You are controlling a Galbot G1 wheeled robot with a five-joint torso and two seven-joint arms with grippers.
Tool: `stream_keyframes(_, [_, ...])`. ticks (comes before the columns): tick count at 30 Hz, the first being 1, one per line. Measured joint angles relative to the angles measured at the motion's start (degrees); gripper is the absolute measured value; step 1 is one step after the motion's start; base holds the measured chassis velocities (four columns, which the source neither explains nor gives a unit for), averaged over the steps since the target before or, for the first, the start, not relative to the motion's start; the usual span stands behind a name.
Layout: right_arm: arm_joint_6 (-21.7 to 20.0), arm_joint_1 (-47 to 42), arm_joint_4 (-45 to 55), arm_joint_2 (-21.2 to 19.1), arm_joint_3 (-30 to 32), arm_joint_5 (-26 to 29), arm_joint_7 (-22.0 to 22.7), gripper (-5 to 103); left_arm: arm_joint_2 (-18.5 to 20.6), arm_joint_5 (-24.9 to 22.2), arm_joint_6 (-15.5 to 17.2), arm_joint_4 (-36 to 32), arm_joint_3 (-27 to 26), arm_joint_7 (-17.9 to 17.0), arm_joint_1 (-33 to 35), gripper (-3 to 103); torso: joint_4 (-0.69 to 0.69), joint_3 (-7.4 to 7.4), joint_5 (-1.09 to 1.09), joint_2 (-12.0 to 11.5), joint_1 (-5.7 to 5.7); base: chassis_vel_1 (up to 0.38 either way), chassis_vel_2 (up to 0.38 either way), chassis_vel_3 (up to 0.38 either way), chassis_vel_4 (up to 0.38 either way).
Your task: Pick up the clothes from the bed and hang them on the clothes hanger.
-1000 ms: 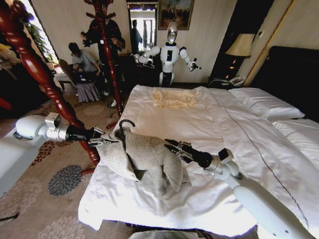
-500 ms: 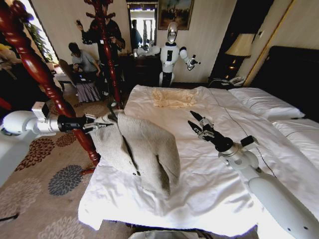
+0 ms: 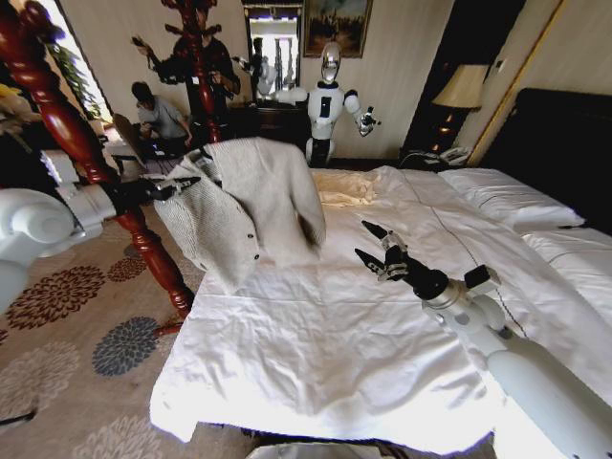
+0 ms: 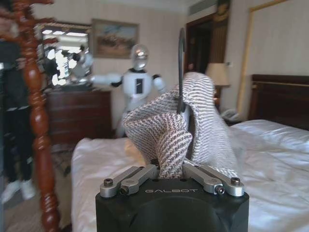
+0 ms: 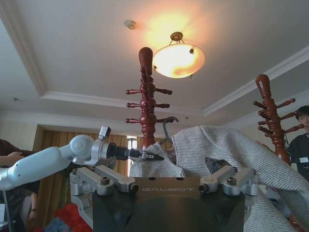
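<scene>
The clothes, a grey-beige herringbone jacket (image 3: pixel 251 196), hang in the air above the bed's near left side. My left gripper (image 3: pixel 184 185) is shut on the fabric (image 4: pixel 170 145) at the collar. A thin black hanger hook (image 4: pixel 181 58) rises out of the jacket's top; the rest of the clothes hanger is hidden in the cloth. My right gripper (image 3: pixel 369 245) stands open over the white bed (image 3: pixel 316 335), to the right of the jacket and apart from it. From the right wrist I see the jacket (image 5: pixel 231 150), the hook (image 5: pixel 167 129) and the left gripper (image 5: pixel 145 155).
A red turned-wood post (image 3: pixel 91 163) stands beside the bed's left side, close to my left arm. A second coat stand (image 3: pixel 203 86) is farther back. A pale cream garment (image 3: pixel 346 187) lies at the far end. Another robot (image 3: pixel 327 105) stands beyond it.
My right gripper let go of the jacket and drew back to the right, open. The left gripper lifted the jacket off the bed, up and farther away.
</scene>
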Motion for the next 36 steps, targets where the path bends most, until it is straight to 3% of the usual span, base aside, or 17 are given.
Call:
stream_keyframes(2, [-0.06,-0.13,0.57,-0.44,-0.17,-0.3,0.0,100,0.04,-4.36,2.32,-1.08,-0.04,-7.66,-1.0,6,0.0,0.0,-0.02,0.0,0.0,0.0,0.0,0.0,0.0])
stream_keyframes(3, [-0.06,-0.13,0.57,-0.44,-0.17,-0.3,0.0,100,0.04,-4.36,2.32,-1.08,-0.04,-7.66,-1.0,6,0.0,0.0,-0.02,0.0,0.0,0.0,0.0,0.0,0.0])
stream_keyframes(7, [-0.13,-0.34,1.14,-1.22,-0.39,-0.57,0.04,100,-0.4,-7.99,3.26,-1.04,-0.24,-13.39,-2.9,6,0.0,0.0,-0.02,0.0,0.0,0.0,0.0,0.0,0.0])
stream_keyframes(14, [-0.19,-0.71,1.29,-2.07,-0.62,-1.11,0.04,100,0.46,-9.45,4.14,-1.46,-0.35,-18.15,-5.46,6,0.0,0.0,-0.01,0.0,0.0,0.0,0.0,0.0,0.0])
stream_keyframes(18, [-0.21,-0.85,1.45,-2.74,-0.7,-1.33,0.04,100,0.47,-15.82,6.58,-2.24,-0.24,-24.75,-8.66,6,0.0,0.0,-0.02,0.0,0.0,0.0,0.0,0.0,0.0])
stream_keyframes(19, [-0.21,-0.89,1.47,-3.04,-0.7,-1.47,0.03,100,0.16,-19.57,7.49,-2.61,-0.2,-27.89,-10.45,6,0.0,0.0,-0.01,0.0,0.0,0.0,0.0,0.0,0.0])
stream_keyframes(28, [-0.21,-1.42,1.47,-2.88,-0.68,-2.56,0.03,100,2.13,-28.07,8.45,-5.09,-3.21,-35.0,-12.86,6,0.0,0.0,-0.01,0.0,0.0,0.0,0.0,0.0,0.0])
stream_keyframes(33, [-0.21,-1.54,1.51,-2.83,-0.62,-2.73,0.04,100,3.28,-29.37,8.56,-6.04,-7.7,-35.25,-9.72,6,-0.01,0.0,0.0,0.0,0.0,0.0,0.0,0.0,0.0])
stream_keyframes(36, [-0.2,-1.62,1.71,-2.83,-0.45,-2.77,0.1,100,4.77,-29.5,8.57,-7.06,-13.34,-33.86,-5.4,6,0.01,0.0,-0.02,0.0,0.0,0.0,0.0,0.0,0.0])
